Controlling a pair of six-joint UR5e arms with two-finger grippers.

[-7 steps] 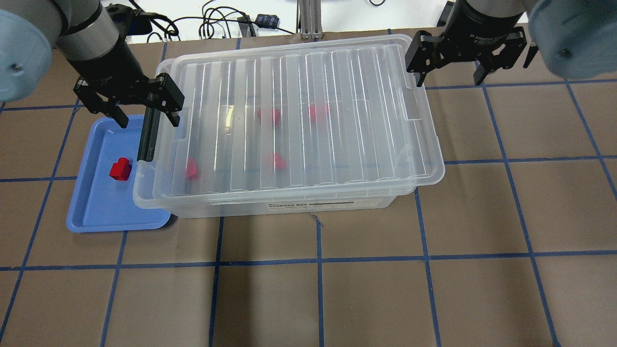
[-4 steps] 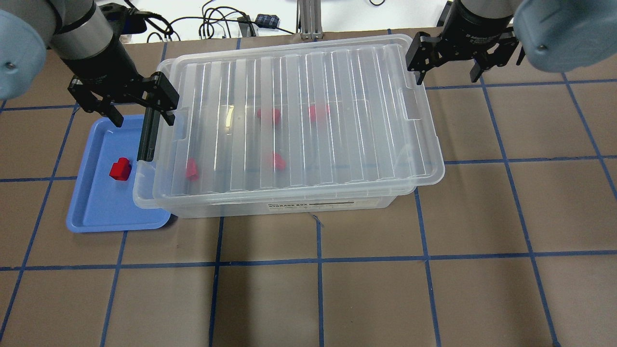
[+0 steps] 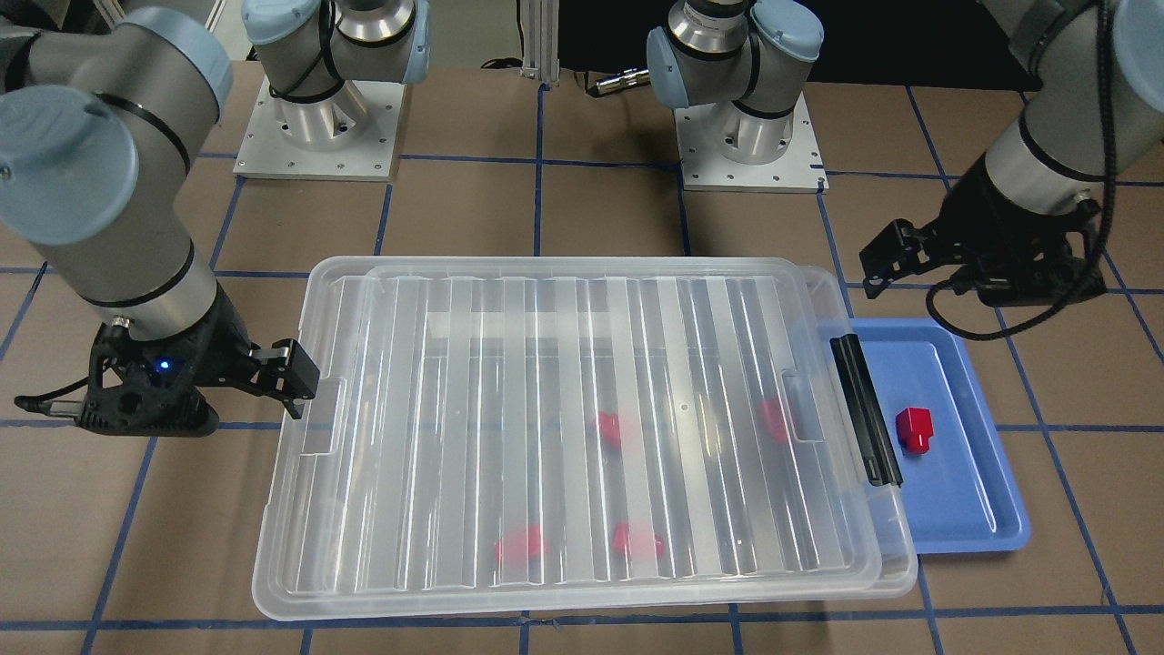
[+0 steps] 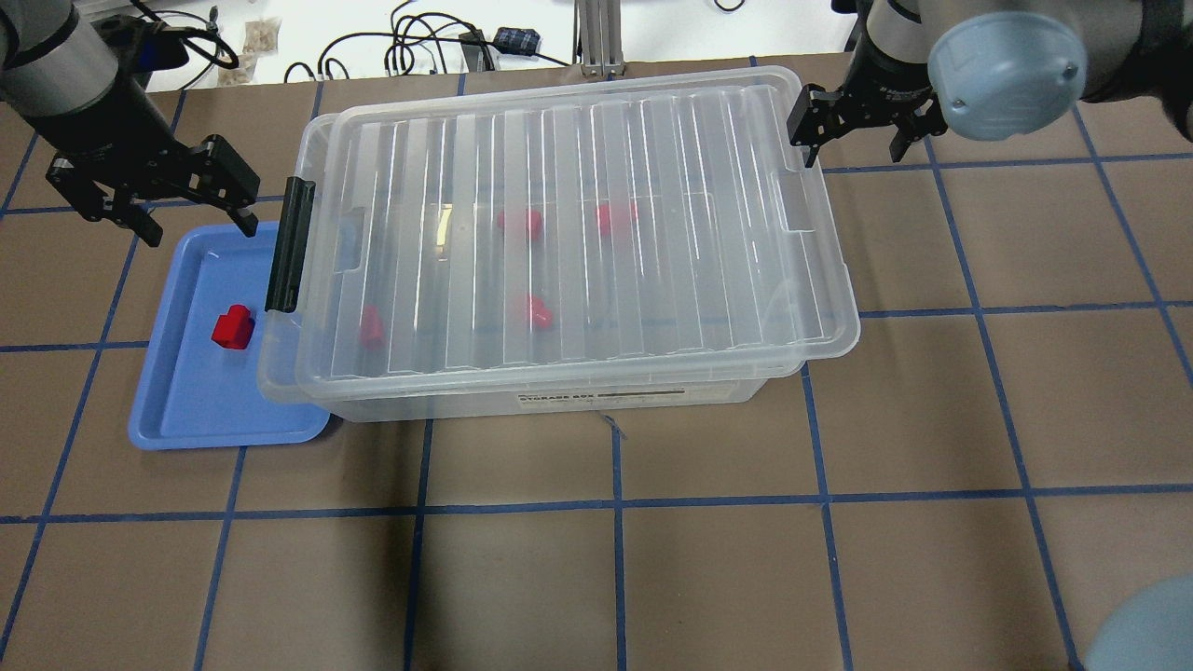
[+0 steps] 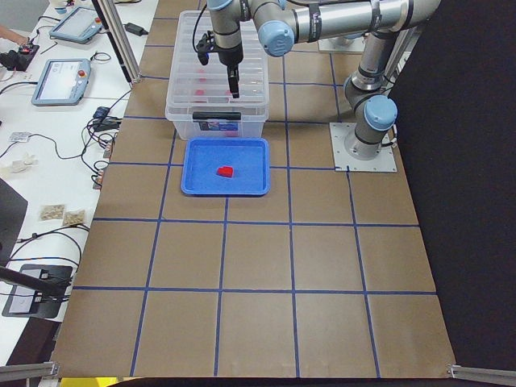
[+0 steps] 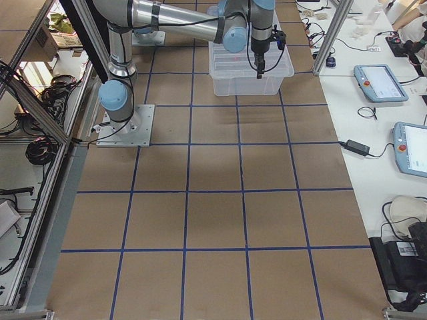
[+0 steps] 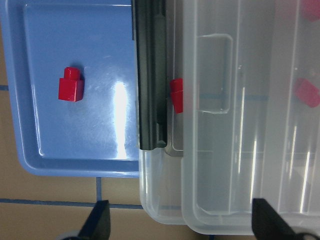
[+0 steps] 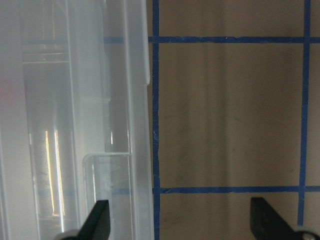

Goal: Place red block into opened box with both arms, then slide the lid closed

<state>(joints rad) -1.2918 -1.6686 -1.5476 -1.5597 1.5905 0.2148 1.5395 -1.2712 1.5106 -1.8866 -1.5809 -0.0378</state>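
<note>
Red block [image 4: 371,327], small, bright plastic: lies inside the large shallow clear plastic box [image 4: 559,403], close to the black latch bar [image 4: 289,244], under the ribbed translucent plastic lid [image 4: 652,186]. Three like blocks lie farther in. A fifth block [image 4: 231,327] sits on the shallow blue tray [image 4: 186,419] beside the latch end.

Lid: unmoved over the last second. It covers nearly all of the box, leaves a narrow strip bare by the latch and overhangs the opposite end.

Left gripper [image 4: 194,222]: fingers spread, empty. A second ago it stood at the lid's latch-end corner. It is now drawn off near the tray's corner, clear of the lid.

Right gripper [image 4: 853,149]: fingers spread, empty, lowered toward the lid's other end. Whether it touches the lid cannot be told.

Assessment: block stowed. Only the left arm appears to be retreating; the right is coming down toward the lid, so the slide is likely unfinished, and the lid looks a little short of square.
</note>
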